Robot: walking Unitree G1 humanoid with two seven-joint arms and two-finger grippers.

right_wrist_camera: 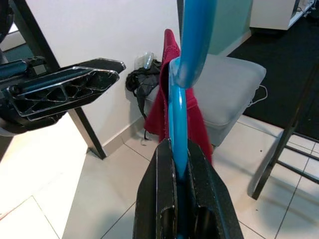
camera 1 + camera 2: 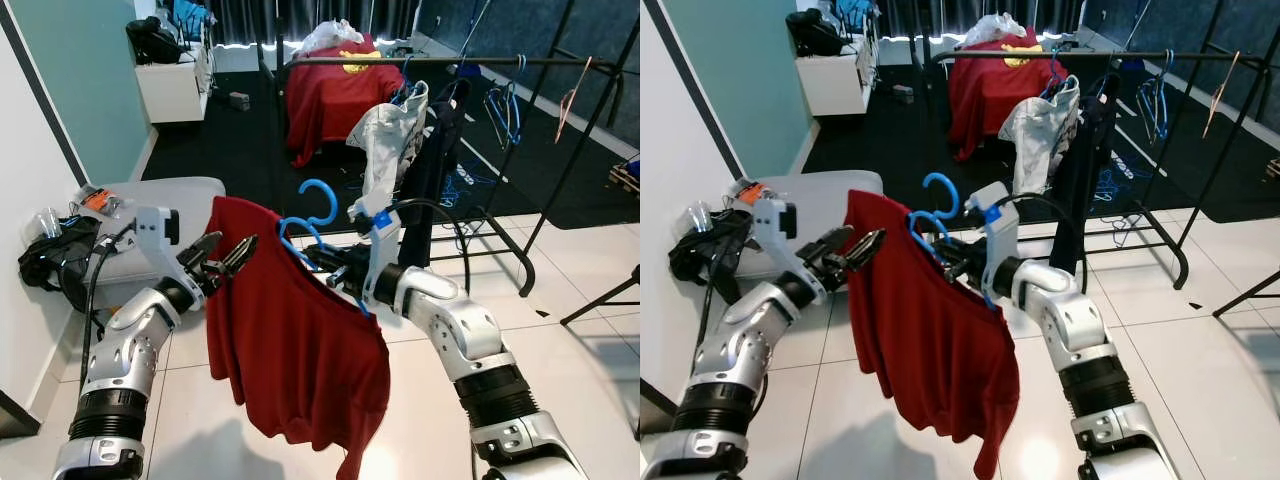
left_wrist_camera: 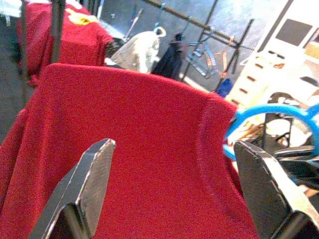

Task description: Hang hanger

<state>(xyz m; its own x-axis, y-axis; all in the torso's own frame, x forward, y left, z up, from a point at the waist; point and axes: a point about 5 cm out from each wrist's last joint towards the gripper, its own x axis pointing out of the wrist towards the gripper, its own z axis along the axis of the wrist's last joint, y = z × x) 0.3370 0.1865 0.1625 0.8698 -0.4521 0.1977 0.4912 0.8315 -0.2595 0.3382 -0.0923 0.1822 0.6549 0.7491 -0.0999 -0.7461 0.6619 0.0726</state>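
My right gripper (image 2: 318, 258) is clamped tight on the blue plastic hanger (image 2: 312, 222), pinching it just below the hook, well short of the black metal clothes rail (image 2: 450, 62). My left gripper (image 2: 222, 258), nearer me than that rail, has its fingers spread wide at the shoulder of the red cotton T-shirt (image 2: 290, 350), gripping nothing.

The risk I see is the shirt sliding off. It sits lopsided on the hanger, one shoulder riding high toward my left gripper while the rest droops in a long fold below, so a quick swing toward the rail could drag it off the far end. My pinch is also narrow, and the hanger could twist in it and turn the hook away from the rail.

The hook stands upright and open above the shirt's collar.
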